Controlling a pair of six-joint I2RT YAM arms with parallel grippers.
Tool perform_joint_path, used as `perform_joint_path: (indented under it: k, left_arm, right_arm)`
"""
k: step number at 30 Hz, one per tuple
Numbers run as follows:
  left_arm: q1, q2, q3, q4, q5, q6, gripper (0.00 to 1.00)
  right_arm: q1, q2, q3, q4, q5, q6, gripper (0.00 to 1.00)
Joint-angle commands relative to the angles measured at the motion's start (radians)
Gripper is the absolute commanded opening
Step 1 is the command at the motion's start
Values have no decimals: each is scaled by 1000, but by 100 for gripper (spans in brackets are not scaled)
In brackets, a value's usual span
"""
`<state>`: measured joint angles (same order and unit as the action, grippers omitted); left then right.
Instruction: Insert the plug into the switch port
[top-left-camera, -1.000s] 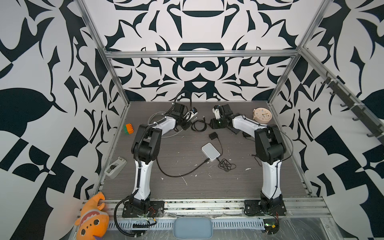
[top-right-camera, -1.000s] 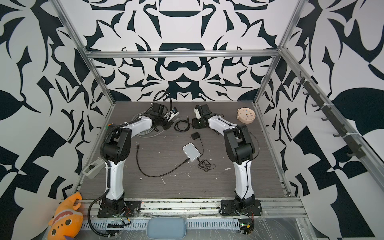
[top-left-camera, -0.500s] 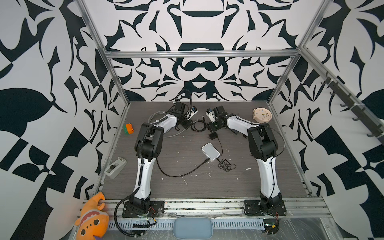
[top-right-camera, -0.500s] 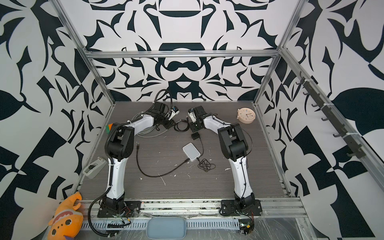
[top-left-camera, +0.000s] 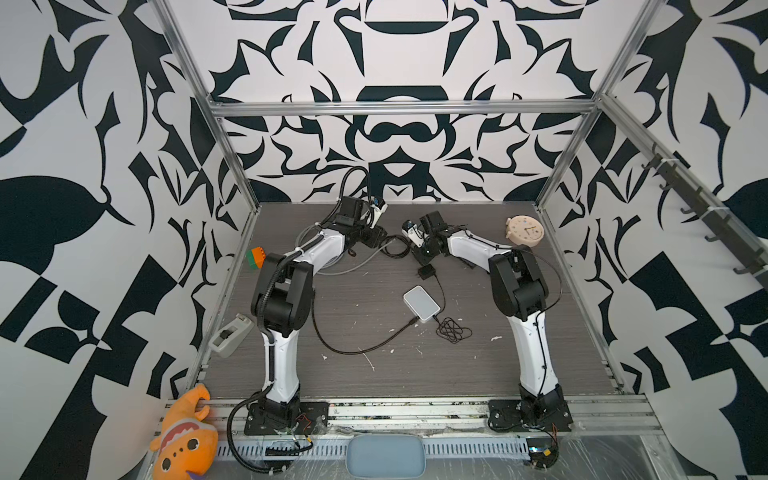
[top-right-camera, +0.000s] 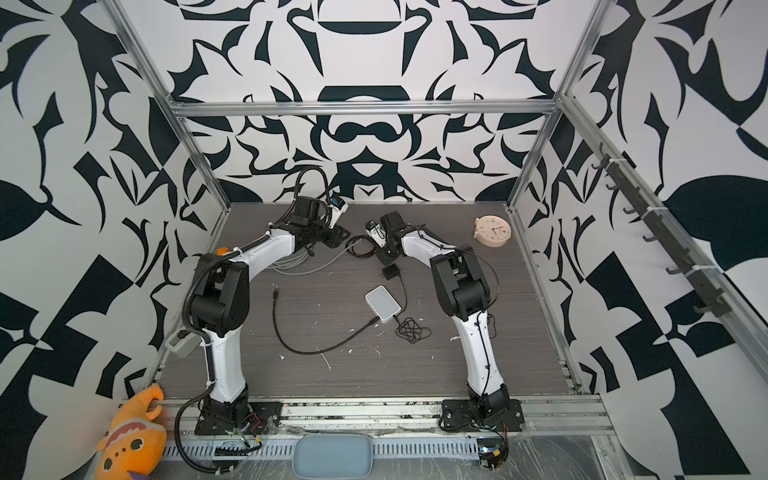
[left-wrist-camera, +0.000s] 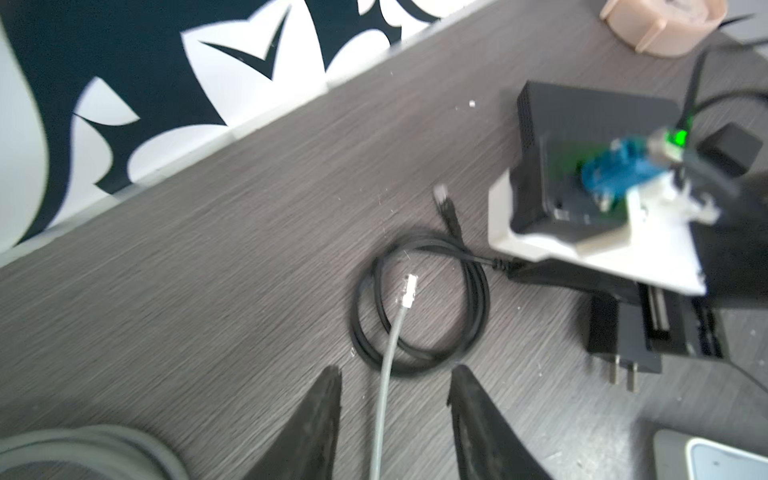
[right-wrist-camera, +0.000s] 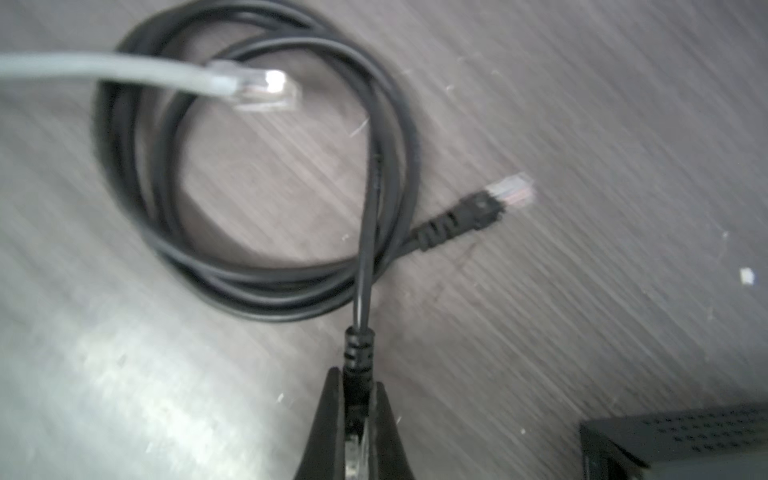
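Since a second ago, my right claw (right-wrist-camera: 356, 380) has closed and now pinches the black plug (right-wrist-camera: 358, 353) at its boot. Its cable coil (right-wrist-camera: 199, 249) lies ahead. The switch (left-wrist-camera: 590, 124) sits near, not yet joined. My left claw (left-wrist-camera: 397, 370) has opened partway, and a gray cable (left-wrist-camera: 390, 340) lies on the table below its fingers.

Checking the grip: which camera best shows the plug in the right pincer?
Right wrist view: the plug sits clamped in the right pincer, close up. Left wrist view shows it half hidden, blurred. In both top views it is too small.
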<state>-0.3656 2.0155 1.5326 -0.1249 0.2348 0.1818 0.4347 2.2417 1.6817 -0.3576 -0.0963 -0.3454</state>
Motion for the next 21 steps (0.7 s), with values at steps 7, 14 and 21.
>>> perform_joint_path:
  k: [7, 14, 21]
  left_arm:
    - [12, -125, -111, 51, -67, -98, 47]
    - [14, -196, -124, 18, -71, -128, 48]
    - [10, -237, -105, -59, 91, -113, 49]
  right_arm:
    - [4, -210, -36, -53, -64, -51, 0]
    - [6, -288, -21, -185, -9, -69, 0]
    - [6, -349, -55, -301, 20, -42, 0]
